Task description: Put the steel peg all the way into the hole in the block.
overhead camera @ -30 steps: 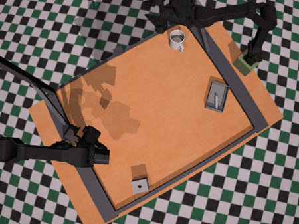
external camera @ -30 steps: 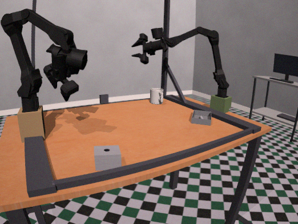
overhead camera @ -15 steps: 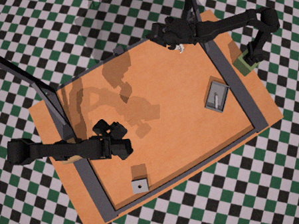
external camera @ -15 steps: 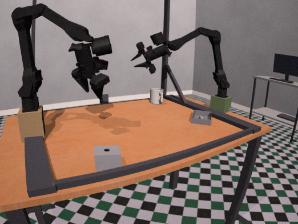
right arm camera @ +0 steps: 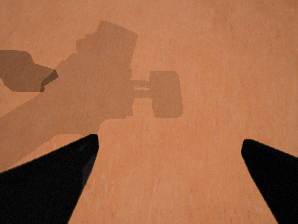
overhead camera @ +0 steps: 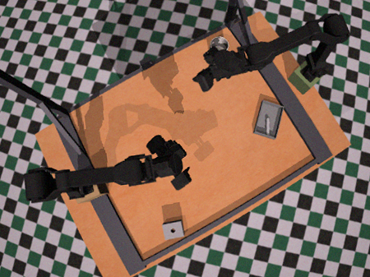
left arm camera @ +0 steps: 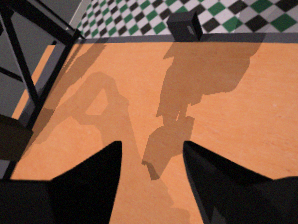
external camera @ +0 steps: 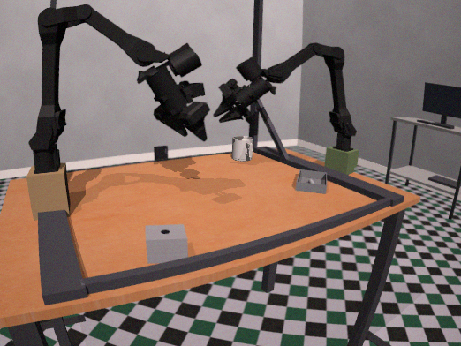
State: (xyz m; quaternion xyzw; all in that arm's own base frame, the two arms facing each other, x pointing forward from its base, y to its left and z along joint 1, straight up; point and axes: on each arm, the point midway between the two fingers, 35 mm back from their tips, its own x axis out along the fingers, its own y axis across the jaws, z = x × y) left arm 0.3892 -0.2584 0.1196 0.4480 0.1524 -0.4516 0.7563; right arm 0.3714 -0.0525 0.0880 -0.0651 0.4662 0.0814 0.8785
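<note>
The steel peg lies in the shallow grey tray. The light grey block stands near the table's front edge, with its dark round hole facing up and nothing in it. My left gripper, on the green-based arm, is partly open and empty, high above the table near the mug. My right gripper, on the tan-based arm, is wide open and empty, high above the table between block and far edge. Neither wrist view shows peg or block.
A white mug with dark markings stands at the far edge, partly under the left gripper in the top view. A dark raised frame borders the table; the block is close to its front bar. The tray is near the green-based arm's side bar.
</note>
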